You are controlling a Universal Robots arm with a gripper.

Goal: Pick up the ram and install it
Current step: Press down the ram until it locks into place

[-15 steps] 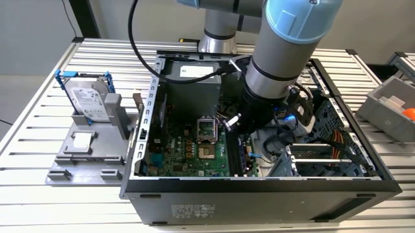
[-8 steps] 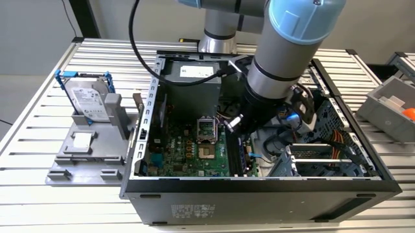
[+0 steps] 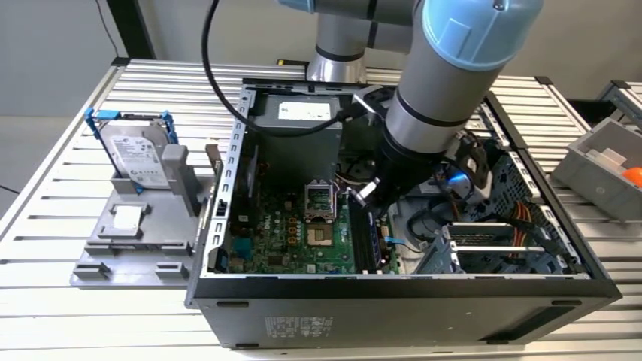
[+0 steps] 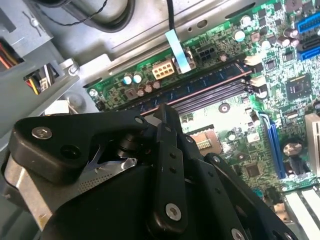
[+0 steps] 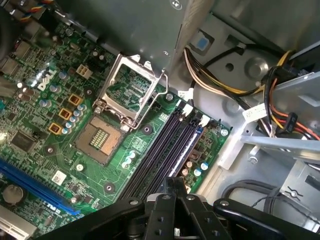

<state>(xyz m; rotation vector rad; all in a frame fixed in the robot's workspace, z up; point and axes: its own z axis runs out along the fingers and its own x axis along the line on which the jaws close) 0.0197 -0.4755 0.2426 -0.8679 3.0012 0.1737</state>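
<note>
1. in the exterior view i see my gripper (image 3: 363, 197) down inside the computer case (image 3: 401, 289), over the memory slots (image 3: 367, 239).
2. the second wrist view shows the ram (image 4: 200, 86) lying in a slot, just ahead of the gripper.
3. the fingers are closed.

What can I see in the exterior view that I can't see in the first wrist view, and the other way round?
Exterior view's extras: the silver hard drive in a blue frame, the slatted metal table and the grey-and-blue robot arm. First wrist view's extras: the long blue plastic slot and the small white clips at the slot ends. Shared: the green motherboard and its long black memory slots.
</note>
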